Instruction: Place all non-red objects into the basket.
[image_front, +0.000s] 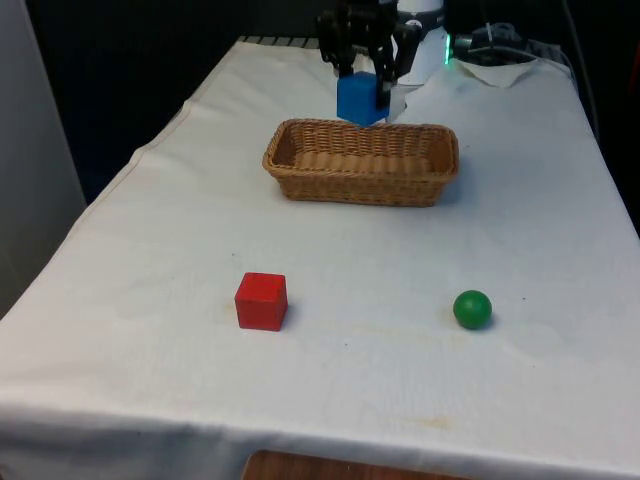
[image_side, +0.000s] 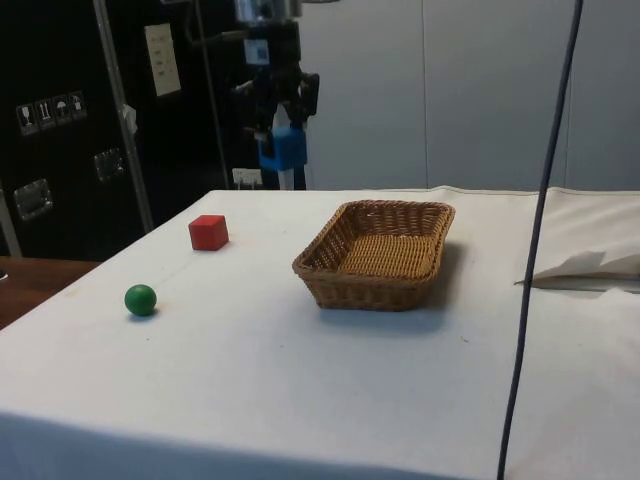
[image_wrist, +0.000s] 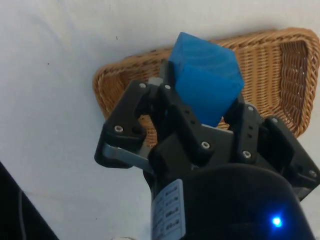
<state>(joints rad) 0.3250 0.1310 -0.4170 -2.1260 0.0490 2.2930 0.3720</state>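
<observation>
My gripper (image_front: 362, 78) (image_side: 280, 128) (image_wrist: 202, 107) is shut on a blue cube (image_front: 360, 98) (image_side: 283, 148) (image_wrist: 205, 80) and holds it in the air above the wicker basket (image_front: 362, 161) (image_side: 378, 252) (image_wrist: 280, 65), about midway between its left and right ends in the front view. The basket has nothing in it. A red cube (image_front: 261, 300) (image_side: 208, 232) rests on the cloth near the front edge. A green ball (image_front: 472, 309) (image_side: 140, 299) lies to its right in the front view.
A crumpled fold of white cloth (image_front: 470, 75) (image_side: 585, 265) lies behind the basket near the robot's base. Bare cloth surrounds the basket on every side.
</observation>
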